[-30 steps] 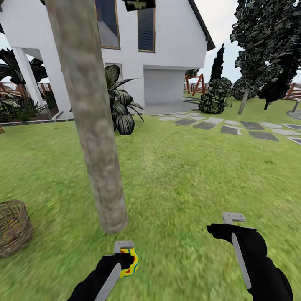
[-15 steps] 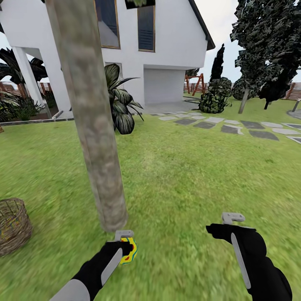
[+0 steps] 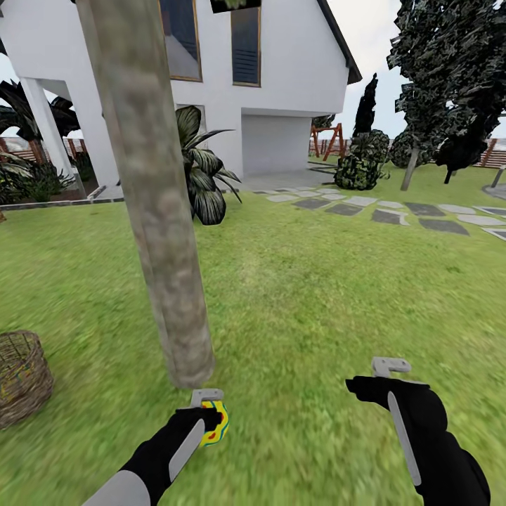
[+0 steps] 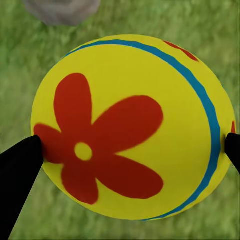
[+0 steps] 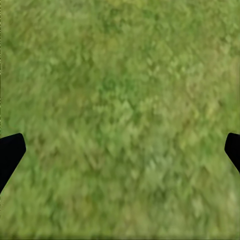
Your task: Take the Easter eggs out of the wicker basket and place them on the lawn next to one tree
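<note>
Egg point(image 3: 215, 424) in hand, the left gripper point(image 3: 211, 420) had pushed forward over the last second, carrying its load from the near edge of the head view toward the foot of the tree point(image 3: 165, 232). The egg now hung just near of the trunk base, slightly to its right, above the lawn point(image 3: 309, 295). In the left wrist view the 2 dark fingertips point(image 4: 20, 165) pressed either side of the yellow shell point(image 4: 130, 125), red flower facing the camera and a blue band curving round it, with grass beneath and a grey patch of trunk point(image 4: 62, 7) at the frame's edge.

That advance mattered: the egg was close enough to the tree to count as next to it, so I judged the step in hand to be lowering and letting go. Whether it already touched the grass could not be told.

The right gripper point(image 3: 379, 376) hovered well to the right over bare grass, its fingertips point(image 5: 10, 152) spread wide with nothing between them.

The wicker basket point(image 3: 21, 376) stood at the far left, well apart from the trunk; yellow flecks showed through its weave, possibly more eggs, though too blurred to count. No egg lay by the tree yet, so the task seemed early.
</note>
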### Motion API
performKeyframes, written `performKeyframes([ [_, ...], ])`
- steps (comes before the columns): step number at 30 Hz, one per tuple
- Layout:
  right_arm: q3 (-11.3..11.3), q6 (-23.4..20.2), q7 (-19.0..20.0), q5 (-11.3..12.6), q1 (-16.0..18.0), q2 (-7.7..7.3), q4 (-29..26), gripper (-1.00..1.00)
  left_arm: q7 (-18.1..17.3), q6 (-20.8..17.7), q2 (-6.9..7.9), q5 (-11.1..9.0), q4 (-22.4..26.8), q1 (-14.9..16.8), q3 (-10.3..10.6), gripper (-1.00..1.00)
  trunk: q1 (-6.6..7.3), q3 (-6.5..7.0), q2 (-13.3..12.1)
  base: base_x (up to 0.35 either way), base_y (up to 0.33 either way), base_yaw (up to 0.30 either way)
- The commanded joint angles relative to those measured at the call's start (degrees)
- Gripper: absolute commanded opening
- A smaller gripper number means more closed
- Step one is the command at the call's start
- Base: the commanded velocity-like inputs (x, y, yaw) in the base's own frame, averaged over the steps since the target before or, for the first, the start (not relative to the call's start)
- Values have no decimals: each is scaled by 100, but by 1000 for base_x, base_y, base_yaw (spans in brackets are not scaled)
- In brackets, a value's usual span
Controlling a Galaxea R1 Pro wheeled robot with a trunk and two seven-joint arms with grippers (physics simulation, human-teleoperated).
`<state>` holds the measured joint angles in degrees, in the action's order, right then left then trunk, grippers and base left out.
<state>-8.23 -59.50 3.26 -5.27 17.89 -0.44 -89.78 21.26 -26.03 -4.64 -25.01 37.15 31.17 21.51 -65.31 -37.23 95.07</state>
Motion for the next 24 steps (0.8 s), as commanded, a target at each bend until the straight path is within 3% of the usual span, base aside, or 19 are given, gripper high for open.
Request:
performKeyframes([
  [1,6,-26,34,-53,4,3,-5,100,56,-14,5,-64,9,4,29,-100,-22,-24,43,0,0,0],
  [10,51,-26,34,-53,4,145,-4,100,57,61,9,-59,-56,3,24,-100,-219,-185,404,0,0,0],
  [19,42,-18,34,-53,4,166,-4,100,49,89,10,-62,-67,3,28,-100,-417,-347,765,0,0,0],
  [24,28,-17,34,-53,4,164,-41,100,-382,140,4,-42,-576,10,34,-100,-527,-437,966,0,0,0],
])
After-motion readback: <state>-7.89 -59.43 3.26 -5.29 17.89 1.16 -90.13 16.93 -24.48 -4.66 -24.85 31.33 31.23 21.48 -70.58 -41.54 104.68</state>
